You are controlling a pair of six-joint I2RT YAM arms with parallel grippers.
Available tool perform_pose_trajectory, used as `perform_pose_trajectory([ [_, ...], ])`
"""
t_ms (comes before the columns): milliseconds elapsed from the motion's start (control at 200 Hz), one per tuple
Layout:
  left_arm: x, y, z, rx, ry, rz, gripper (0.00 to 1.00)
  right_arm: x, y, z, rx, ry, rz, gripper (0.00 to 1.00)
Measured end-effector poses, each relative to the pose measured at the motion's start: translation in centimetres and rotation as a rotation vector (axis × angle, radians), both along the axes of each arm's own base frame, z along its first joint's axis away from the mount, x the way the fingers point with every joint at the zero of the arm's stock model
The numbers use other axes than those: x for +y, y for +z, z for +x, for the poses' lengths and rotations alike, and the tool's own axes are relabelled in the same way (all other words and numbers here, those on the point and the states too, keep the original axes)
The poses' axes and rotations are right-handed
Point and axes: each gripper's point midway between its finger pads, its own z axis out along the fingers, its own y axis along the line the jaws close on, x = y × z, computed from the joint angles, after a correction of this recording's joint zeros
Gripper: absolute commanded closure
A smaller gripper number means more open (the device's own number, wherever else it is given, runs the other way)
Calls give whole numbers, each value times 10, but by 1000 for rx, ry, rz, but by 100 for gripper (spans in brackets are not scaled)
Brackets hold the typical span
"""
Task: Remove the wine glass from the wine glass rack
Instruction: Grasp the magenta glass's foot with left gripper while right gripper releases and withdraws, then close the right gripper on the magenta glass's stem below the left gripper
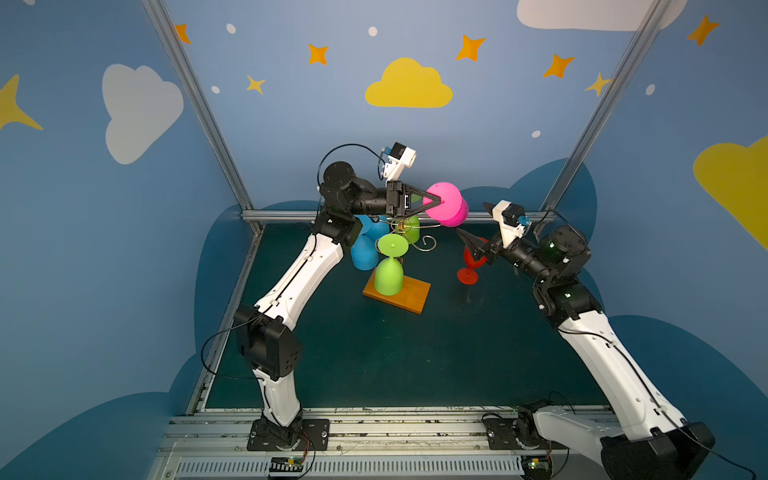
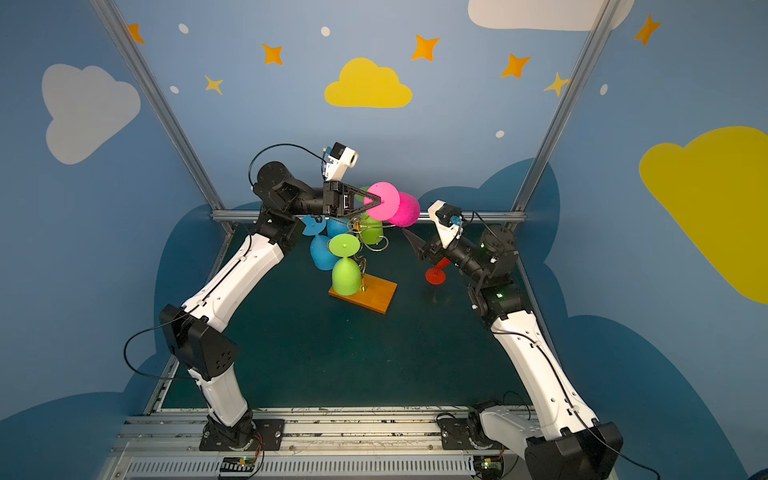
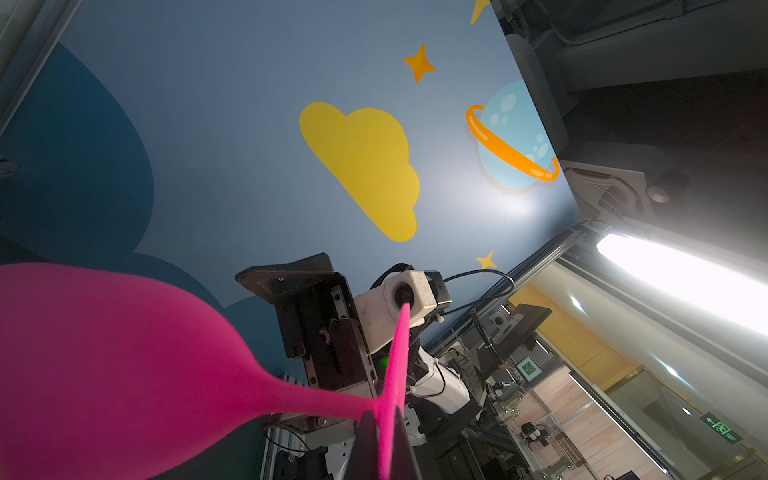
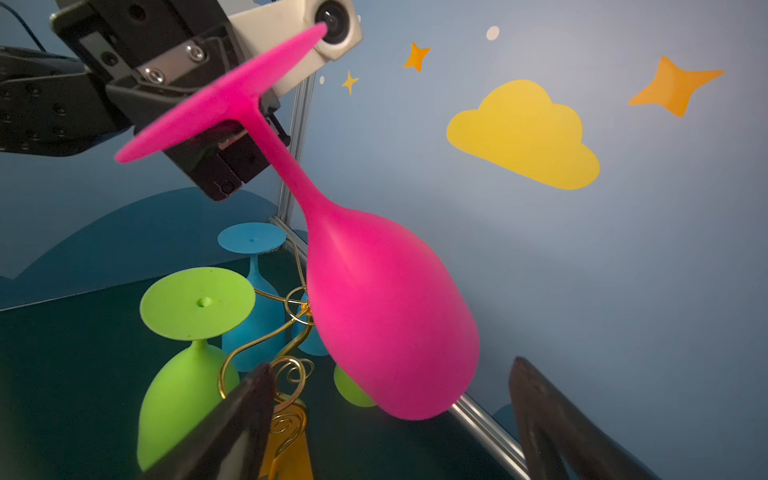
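Left gripper clamps the pink wine glass by its foot, bowl hanging clear above the wine glass rack, mid-table, far side. Right gripper gapes wide beneath (likely to receive it).

Dark green worktop enclosed by blue walls on an aluminium frame, seen in both top views. Wall decals included a yellow cloud, a white cloud and orange stars. A slotted metal rail ran along the near edge. A red glass stood on the worktop at right, partly hidden. The left wrist view showed a ringed planet decal, a bright ceiling light and a green exit sign.
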Motion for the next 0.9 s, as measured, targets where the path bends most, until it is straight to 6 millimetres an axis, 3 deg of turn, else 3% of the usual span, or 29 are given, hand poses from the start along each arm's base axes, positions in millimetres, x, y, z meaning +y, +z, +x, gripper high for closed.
perform_pose_trajectory([
  [335,0,1,0,34,-6,3,97,24,-14,20,-40,62,-69,12],
  [691,1,3,-1,44,-11,-2,97,38,-2,29,-79,81,-81,12],
  [901,1,6,-3,50,-16,-9,97,44,-6,37,-78,82,-90,12],
])
